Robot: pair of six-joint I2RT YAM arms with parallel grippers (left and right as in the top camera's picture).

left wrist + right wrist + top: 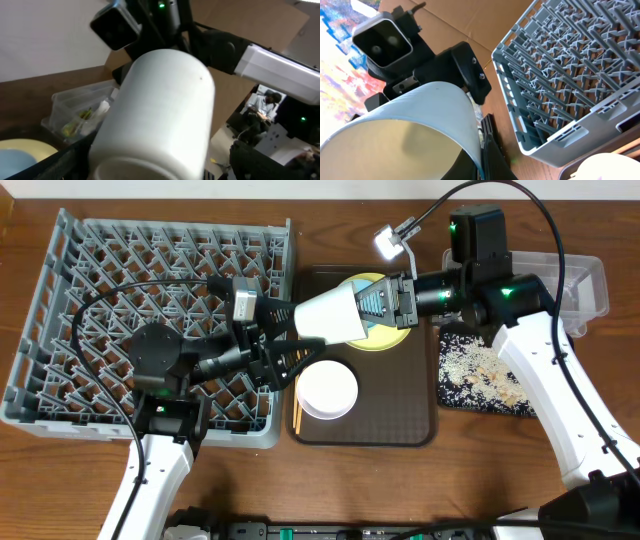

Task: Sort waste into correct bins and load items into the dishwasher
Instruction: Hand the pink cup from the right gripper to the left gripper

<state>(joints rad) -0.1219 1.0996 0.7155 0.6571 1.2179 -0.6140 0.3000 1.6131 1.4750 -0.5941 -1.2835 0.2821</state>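
A small white cup (330, 315) hangs on its side above the brown tray, between my two grippers. The right gripper (385, 302) is shut on the cup's rim, and in the right wrist view its fingers (487, 150) pinch the wall of the cup (410, 130). The left gripper (285, 335) stands open with its fingers on either side of the cup's base (160, 110). There is a gap at the right finger (250, 160). The grey dishwasher rack (150, 310) lies just left of the cup.
The brown serving tray (420, 420) carries a yellow plate (390, 340), a pinkish-white bowl (328, 390) and chopsticks (297, 415). A black tray (450, 395) with rice scraps (480, 370) sits right of it. The clear tub (585, 280) behind holds a wrapper (75, 125).
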